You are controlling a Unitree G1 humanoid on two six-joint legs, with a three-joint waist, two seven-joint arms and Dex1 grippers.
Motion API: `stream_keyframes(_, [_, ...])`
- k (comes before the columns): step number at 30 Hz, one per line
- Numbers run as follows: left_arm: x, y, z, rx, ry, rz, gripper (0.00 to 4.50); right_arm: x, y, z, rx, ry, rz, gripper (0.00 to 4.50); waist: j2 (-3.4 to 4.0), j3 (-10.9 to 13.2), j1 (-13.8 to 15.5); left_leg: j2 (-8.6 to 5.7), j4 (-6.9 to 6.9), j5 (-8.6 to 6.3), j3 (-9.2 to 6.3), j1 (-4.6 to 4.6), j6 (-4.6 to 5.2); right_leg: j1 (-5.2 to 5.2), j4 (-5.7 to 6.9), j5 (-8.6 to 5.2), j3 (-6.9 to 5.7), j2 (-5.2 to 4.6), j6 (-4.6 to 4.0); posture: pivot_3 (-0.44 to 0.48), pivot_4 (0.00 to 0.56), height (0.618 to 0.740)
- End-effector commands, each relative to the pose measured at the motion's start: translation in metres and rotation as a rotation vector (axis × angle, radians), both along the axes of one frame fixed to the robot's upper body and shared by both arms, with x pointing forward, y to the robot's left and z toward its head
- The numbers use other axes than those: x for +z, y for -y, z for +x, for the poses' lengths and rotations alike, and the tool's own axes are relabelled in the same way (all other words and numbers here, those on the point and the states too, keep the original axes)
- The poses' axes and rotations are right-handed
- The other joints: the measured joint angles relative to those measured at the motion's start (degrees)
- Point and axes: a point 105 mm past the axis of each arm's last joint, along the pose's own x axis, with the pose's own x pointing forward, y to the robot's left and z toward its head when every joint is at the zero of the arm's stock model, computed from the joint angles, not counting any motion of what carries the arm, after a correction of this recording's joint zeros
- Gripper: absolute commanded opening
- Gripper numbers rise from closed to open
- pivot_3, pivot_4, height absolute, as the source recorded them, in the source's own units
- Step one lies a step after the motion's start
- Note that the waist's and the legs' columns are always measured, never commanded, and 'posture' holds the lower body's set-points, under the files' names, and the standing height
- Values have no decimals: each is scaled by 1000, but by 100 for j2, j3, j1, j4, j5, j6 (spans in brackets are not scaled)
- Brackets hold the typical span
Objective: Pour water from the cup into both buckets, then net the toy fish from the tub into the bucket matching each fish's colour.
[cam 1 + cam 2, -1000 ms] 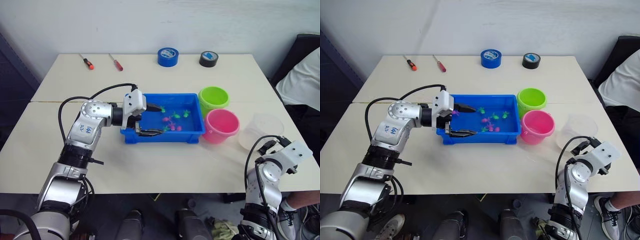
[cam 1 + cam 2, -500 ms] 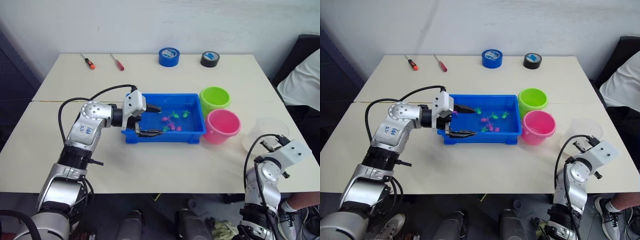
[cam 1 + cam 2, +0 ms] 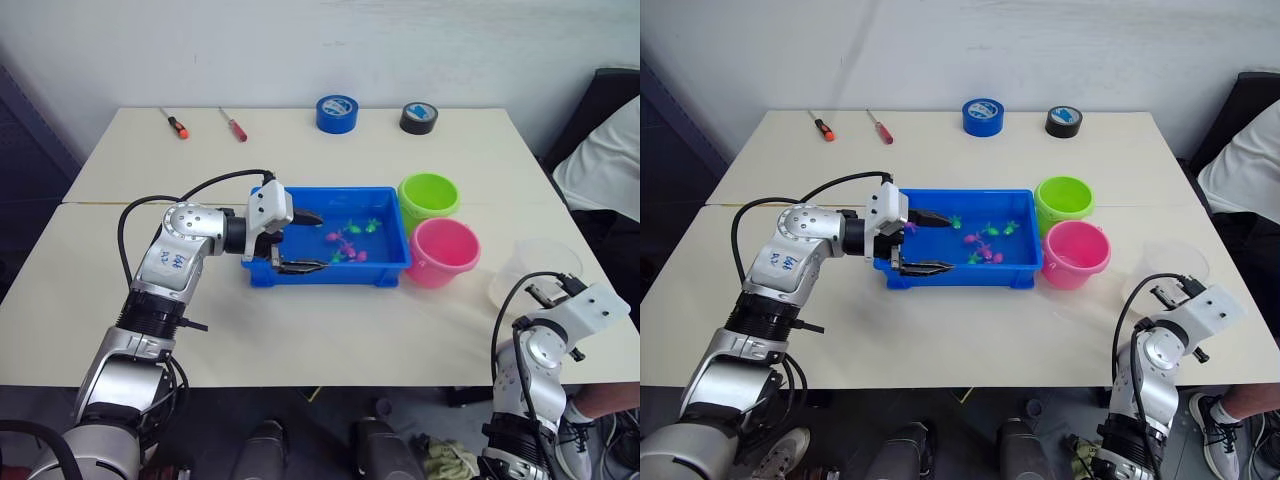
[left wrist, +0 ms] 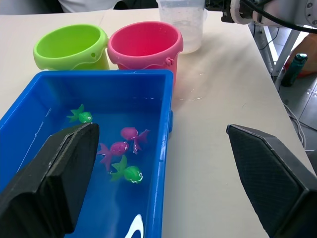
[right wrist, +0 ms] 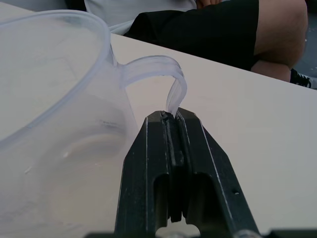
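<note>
R gripper (image 5: 171, 116) clamped on cup (image 5: 54, 129) handle, near table's R edge beside pink bucket (image 3: 443, 251). Thin clear plastic, light, flexes, slippery wet; grip handle low. L gripper (image 3: 300, 241) spread over tub (image 3: 385, 270).

text: blue handwritten marks on left upper arm (image 3: 174, 261) (not legible) | labels, brands, numbers: none readable

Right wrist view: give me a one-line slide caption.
Right gripper shut on the handle of the clear cup, which stands on the table near a seated person.
</note>
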Motion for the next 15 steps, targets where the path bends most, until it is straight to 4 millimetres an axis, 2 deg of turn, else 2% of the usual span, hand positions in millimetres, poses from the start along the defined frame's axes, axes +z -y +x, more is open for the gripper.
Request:
stream_keyframes(1, [16, 0, 1, 2, 48, -27, 4500, 31, 1, 3, 43, 89, -44, 51, 1, 1, -1, 1, 0, 0, 0, 0, 0, 0, 0, 0, 0, 0, 0, 0, 150, 734])
stream_keyframes(7, [17, 1, 3, 3, 53, -31, 4500, 59, -6, 15, 166, 142, -103, 51, 12, 7, -1, 0, 0, 0, 1, 0, 0, 0, 0, 0, 1, 0, 0, 0, 150, 734])
stream_keyframes(15, [20, 2, 7, 14, 56, -58, 4500, 83, -14, 20, 299, 138, -227, 51, 12, 8, 14, -4, 0, 0, 0, -2, 0, 0, -2, -1, -1, 0, 1, 0, 150, 734])
